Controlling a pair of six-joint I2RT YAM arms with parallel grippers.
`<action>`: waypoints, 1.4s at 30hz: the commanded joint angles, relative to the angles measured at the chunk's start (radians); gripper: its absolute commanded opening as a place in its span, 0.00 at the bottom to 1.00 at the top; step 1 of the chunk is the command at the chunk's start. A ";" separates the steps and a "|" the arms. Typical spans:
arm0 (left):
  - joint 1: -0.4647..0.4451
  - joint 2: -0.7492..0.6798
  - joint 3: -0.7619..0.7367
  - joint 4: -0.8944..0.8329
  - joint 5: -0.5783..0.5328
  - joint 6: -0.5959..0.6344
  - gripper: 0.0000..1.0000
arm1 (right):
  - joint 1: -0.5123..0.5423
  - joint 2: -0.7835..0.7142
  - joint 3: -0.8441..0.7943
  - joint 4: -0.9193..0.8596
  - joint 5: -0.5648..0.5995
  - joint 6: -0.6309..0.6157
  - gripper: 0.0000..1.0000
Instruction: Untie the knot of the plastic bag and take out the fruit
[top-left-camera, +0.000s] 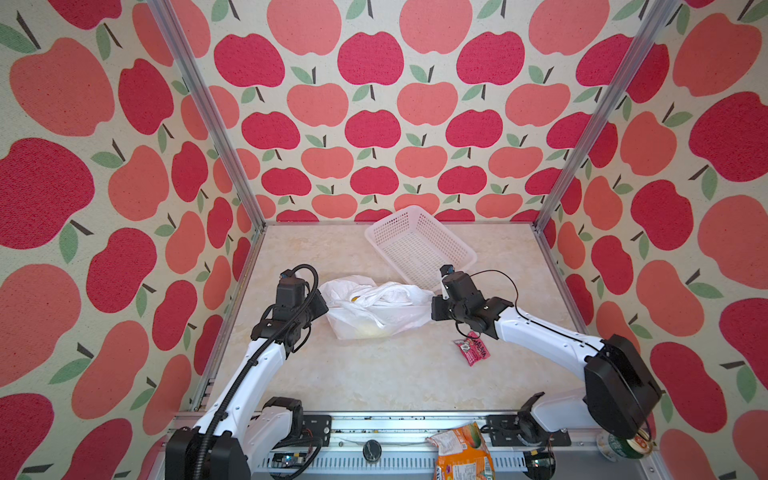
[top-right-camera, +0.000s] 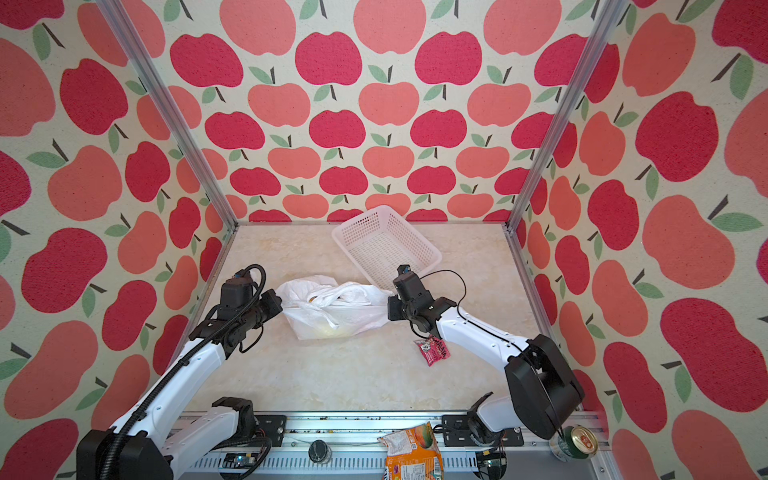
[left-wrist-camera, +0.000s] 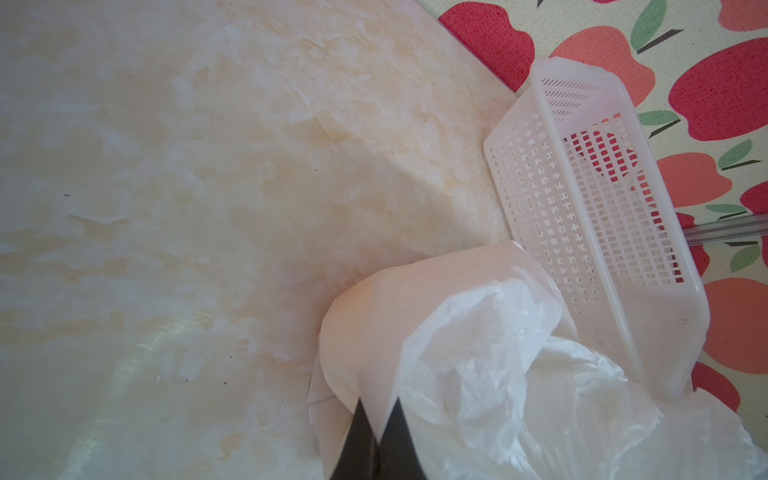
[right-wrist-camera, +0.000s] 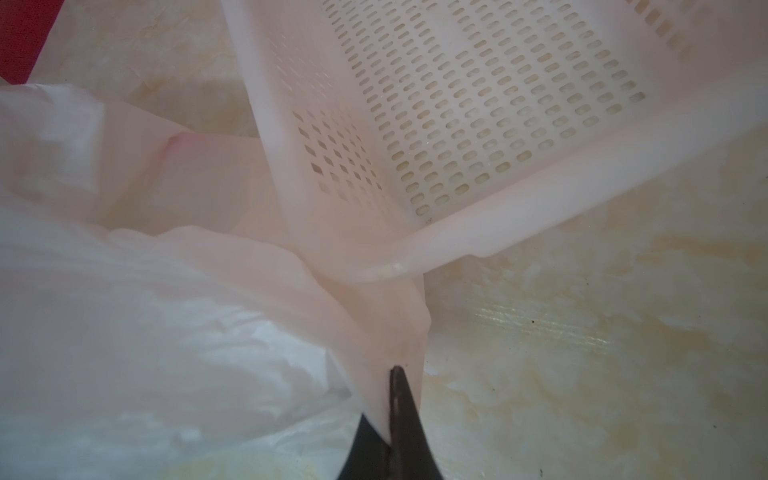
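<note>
The plastic bag (top-left-camera: 374, 307) (top-right-camera: 332, 309) lies crumpled and white in the middle of the table. My left gripper (top-left-camera: 325, 305) (left-wrist-camera: 380, 415) is shut on a flap of the plastic bag (left-wrist-camera: 457, 353) at its left end. My right gripper (top-left-camera: 432, 309) (right-wrist-camera: 386, 411) is shut on a fold of the plastic bag (right-wrist-camera: 166, 332) at its right end. Bunched handle loops (top-left-camera: 388, 295) lie on top; I cannot tell whether the knot holds. A yellow fruit (top-left-camera: 368, 329) shows faintly through the plastic.
A white perforated basket (top-left-camera: 390, 226) (top-right-camera: 357, 228) (left-wrist-camera: 540, 199) (right-wrist-camera: 457, 241) lies tilted just behind the bag, near the back wall. A red snack packet (top-left-camera: 471, 349) lies under the right arm. An orange snack bag (top-left-camera: 461, 453) and a can (top-left-camera: 623, 446) sit at the front rail.
</note>
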 joint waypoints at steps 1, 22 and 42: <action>0.014 -0.010 -0.012 0.018 -0.027 -0.005 0.00 | -0.028 -0.024 -0.025 -0.002 0.013 0.032 0.00; 0.029 -0.028 -0.006 0.013 -0.011 0.002 0.19 | -0.085 -0.262 -0.176 0.114 -0.037 0.054 0.55; -0.505 -0.432 0.099 -0.470 -0.386 -0.040 0.89 | 0.561 0.012 0.129 0.105 0.627 -0.584 0.87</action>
